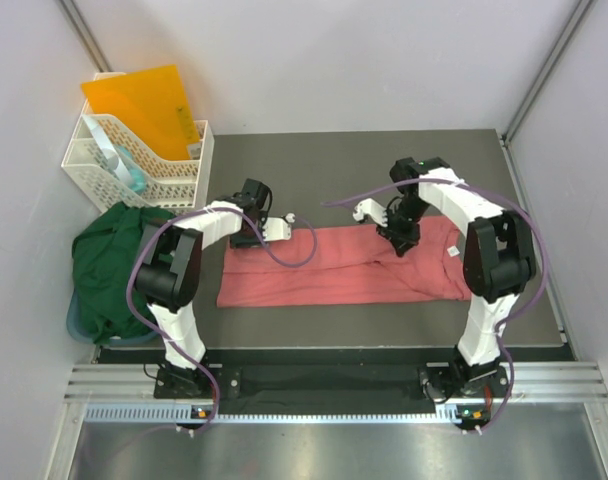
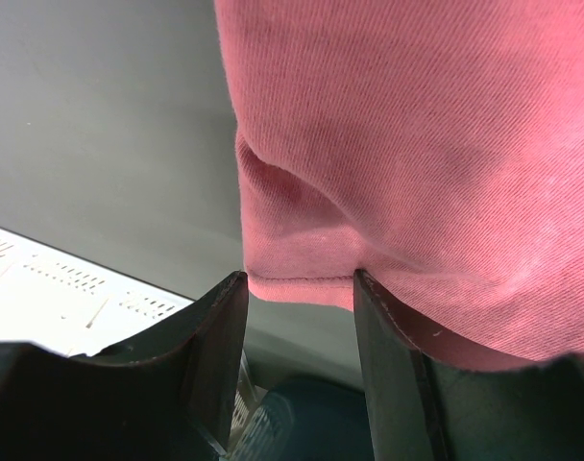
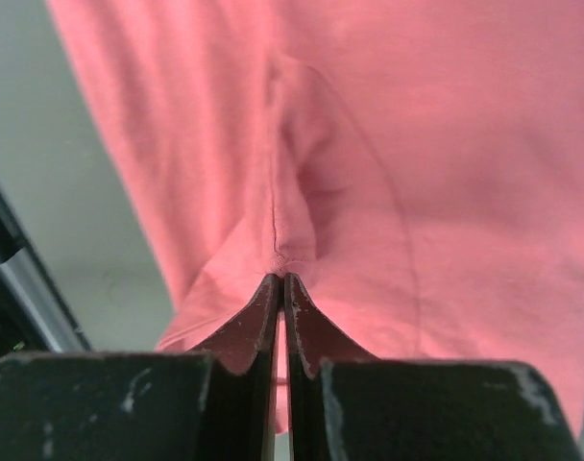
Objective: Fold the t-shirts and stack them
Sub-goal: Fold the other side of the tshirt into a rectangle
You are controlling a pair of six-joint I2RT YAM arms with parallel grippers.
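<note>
On the table (image 1: 384, 160) the salmon-pink t-shirt (image 1: 334, 275) lies flat, long axis left to right, neck toward my right. The dark green t-shirt (image 1: 104, 265) is heaped beyond its left end. My right gripper (image 3: 280, 280) is clamped on a pink fold; my left gripper (image 2: 300, 280) stands half open astride the hem.

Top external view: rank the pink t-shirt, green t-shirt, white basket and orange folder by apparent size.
1. salmon-pink t-shirt, spread out.
2-3. dark green t-shirt, bunched up, and white basket: too close to rank.
4. orange folder.
</note>
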